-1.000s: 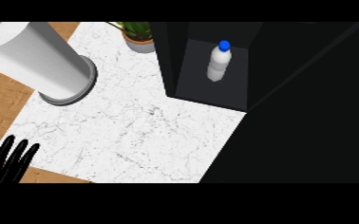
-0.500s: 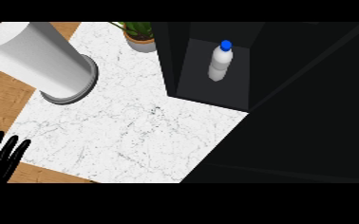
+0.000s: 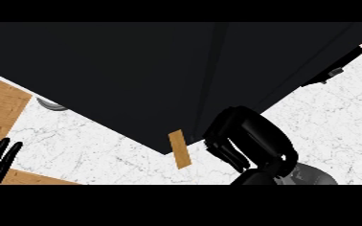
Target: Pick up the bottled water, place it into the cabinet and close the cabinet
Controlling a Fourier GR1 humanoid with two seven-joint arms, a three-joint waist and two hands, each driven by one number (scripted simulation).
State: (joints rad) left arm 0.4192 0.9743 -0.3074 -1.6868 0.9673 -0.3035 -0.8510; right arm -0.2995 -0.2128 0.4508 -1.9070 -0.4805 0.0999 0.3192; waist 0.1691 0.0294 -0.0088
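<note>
Head view: black cabinet [image 3: 141, 76] blocks most; right hand [image 3: 249, 141] curled, left hand's [image 3: 7, 160] straight fingers cropped.

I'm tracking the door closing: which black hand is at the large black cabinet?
The right hand, fingers curled at the lower edge of the large black cabinet. The left hand rests apart, straight fingers up, at the view's lower-left edge.

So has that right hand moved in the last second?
Yes. The right hand was out of sight; now it has come up from the lower edge over the marble counter, next to the black cabinet door.
</note>
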